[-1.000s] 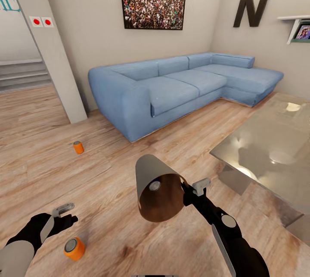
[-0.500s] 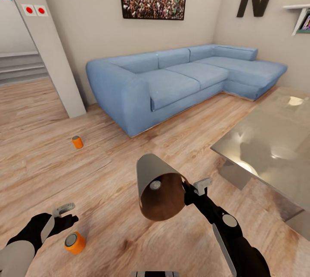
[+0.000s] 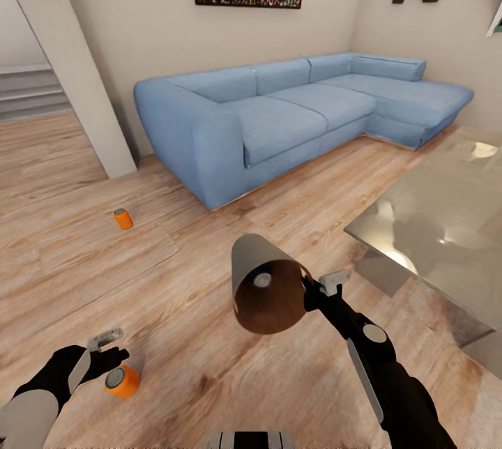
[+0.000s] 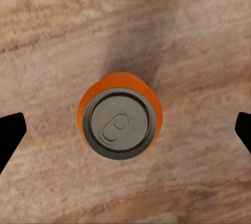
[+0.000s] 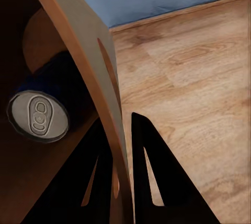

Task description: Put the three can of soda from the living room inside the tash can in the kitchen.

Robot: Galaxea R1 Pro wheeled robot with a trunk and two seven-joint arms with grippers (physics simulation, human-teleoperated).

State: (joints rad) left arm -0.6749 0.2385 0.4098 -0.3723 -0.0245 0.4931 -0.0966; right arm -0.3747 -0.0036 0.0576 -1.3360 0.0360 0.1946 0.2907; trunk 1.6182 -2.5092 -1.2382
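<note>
One orange can of soda [image 3: 123, 381] stands upright on the wood floor, its grey top [image 4: 119, 124] facing my left wrist camera. My left gripper [image 3: 104, 353] hovers just above and beside it, open, with a fingertip [image 4: 10, 136] on either side of the can and not touching it. A second orange can [image 3: 123, 218] stands farther off near the pillar. My right gripper [image 3: 317, 291] is shut on the rim of the tash can [image 3: 268, 286], held tilted in the air. The dark blue can [image 5: 47, 110] lies inside it.
The long blue corner sofa [image 3: 279, 114] runs along the back wall. The glass low table [image 3: 439, 226] stands close on the right of my right arm. A pale pillar [image 3: 77, 79] rises at the left, with stairs behind it.
The whole view has shifted, so the camera moved. The near orange can now sits closer under my left gripper. The tash can in my right gripper has risen slightly.
</note>
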